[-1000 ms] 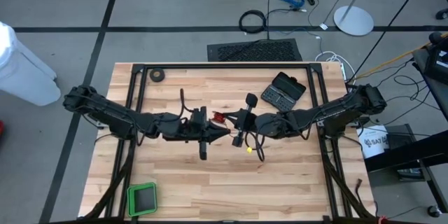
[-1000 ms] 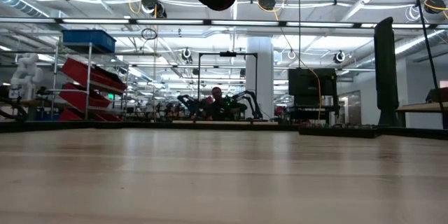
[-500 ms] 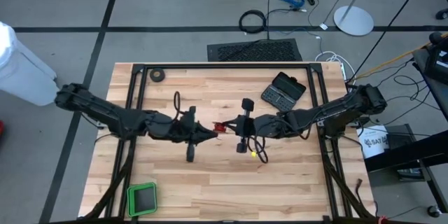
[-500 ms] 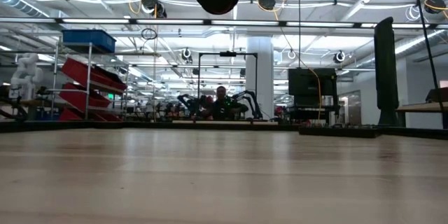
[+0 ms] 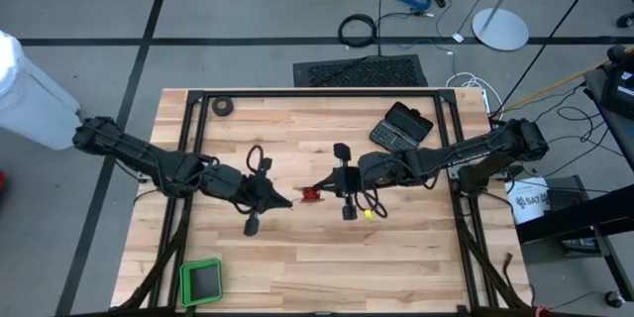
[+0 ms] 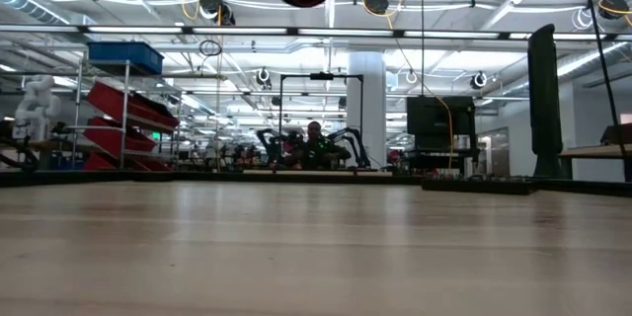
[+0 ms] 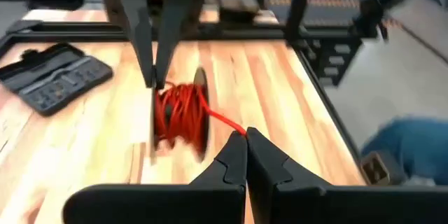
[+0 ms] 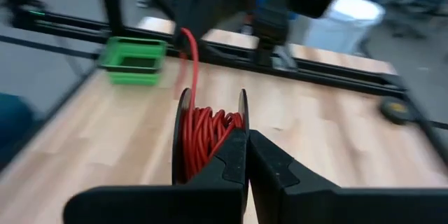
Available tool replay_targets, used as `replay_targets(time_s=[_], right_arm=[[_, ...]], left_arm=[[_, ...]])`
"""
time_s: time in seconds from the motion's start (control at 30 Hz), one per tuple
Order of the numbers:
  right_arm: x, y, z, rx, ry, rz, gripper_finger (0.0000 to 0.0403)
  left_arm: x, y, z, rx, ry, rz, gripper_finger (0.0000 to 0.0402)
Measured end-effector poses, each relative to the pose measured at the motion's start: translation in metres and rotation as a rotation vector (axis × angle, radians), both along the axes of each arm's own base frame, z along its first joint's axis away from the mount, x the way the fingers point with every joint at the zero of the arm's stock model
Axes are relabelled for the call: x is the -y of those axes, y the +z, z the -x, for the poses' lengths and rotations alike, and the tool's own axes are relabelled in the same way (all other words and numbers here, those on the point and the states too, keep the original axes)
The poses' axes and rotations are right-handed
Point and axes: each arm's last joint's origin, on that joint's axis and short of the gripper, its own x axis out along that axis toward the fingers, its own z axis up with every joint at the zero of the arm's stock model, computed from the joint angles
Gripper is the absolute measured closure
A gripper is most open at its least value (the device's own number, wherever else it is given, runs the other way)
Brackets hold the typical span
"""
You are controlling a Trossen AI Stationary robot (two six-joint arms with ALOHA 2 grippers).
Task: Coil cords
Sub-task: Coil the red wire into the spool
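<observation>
A small black reel [image 7: 180, 115] wound with thin red wire [image 8: 206, 136] hangs above the middle of the table [image 5: 297, 258], between my two grippers. My right gripper [image 5: 324, 191] is shut on the reel from the table's right. My left gripper [image 5: 288, 201], just left of the reel, is shut on the wire's free run [image 7: 222, 121]. That run leads from the reel to its fingertips. In the right wrist view it rises from the reel [image 8: 210, 133] toward the left arm. My left gripper pinches the red wire [image 7: 238, 130] between its two fingertips, a short way from the reel. It comes nearly level from the table's left. The single strand runs almost straight back to the reel, clear of the table. My right gripper pinches the rim of one of the reel's flanges [image 8: 242, 112] between its fingertips [image 7: 150, 77]. It comes from the table's right, slanting slightly down. The reel stands on edge, lifted clear of the table.
A black case [image 5: 401, 127] lies open at the far right. A black tape roll [image 5: 223, 106] lies at the far left corner and a green tray [image 5: 201, 280] at the near left. Black frame rails [image 5: 193, 129] run along the table's sides. Bare wood lies below the grippers.
My left gripper has drawn back toward the table's left and near edges, rolling and tipping as it went. More red wire now spans from it to the reel. My right gripper has swung the reel toward the near edge. Both have stayed shut.
</observation>
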Motion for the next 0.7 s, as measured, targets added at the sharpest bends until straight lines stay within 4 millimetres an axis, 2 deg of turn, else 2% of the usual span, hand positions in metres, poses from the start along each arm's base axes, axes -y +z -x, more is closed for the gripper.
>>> replay_targets(time_s=[0.2,0.7], right_arm=[[0.0017,-0.0002,-0.0005,-0.013,0.120,-0.077,0.0403],[0.0024,0.0034,-0.0018,0.025,0.118,-0.083,0.0403]], left_arm=[[0.0031,-0.0021,0.0005,-0.007,-0.145,-0.067,0.0391],[0.0069,-0.0085,0.0032,-0.075,-0.138,-0.048,0.0386]])
